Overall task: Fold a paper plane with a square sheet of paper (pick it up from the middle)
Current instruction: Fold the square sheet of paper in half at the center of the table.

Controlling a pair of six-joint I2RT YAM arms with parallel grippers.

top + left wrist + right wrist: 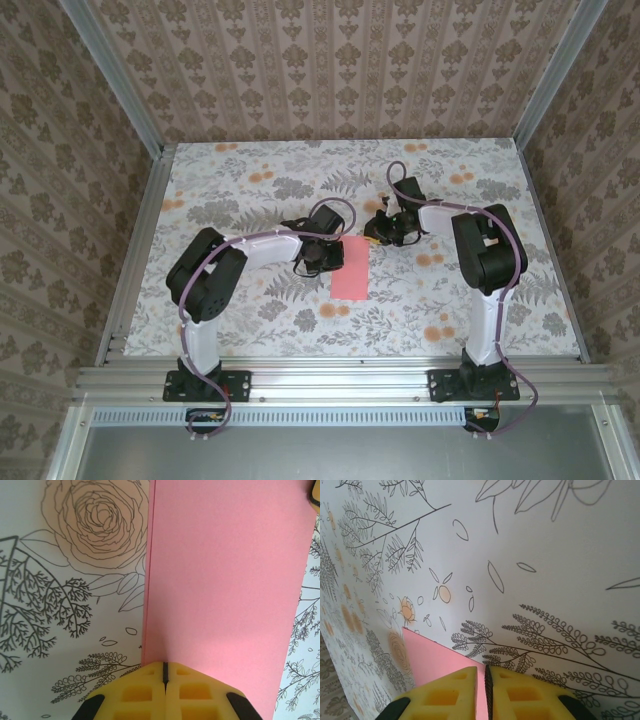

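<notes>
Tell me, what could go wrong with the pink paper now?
1. The left gripper, shut, has its tips on the pink paper near its left edge; sliding could drag or crumple it.
2. The right gripper sits at a corner, jaws almost together; a pull there might bend or tear it.

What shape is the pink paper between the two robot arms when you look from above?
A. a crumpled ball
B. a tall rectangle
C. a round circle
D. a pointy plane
B: in the top view the pink paper lies flat with straight sides and square corners, longer than it is wide, with no point at either end.
</notes>
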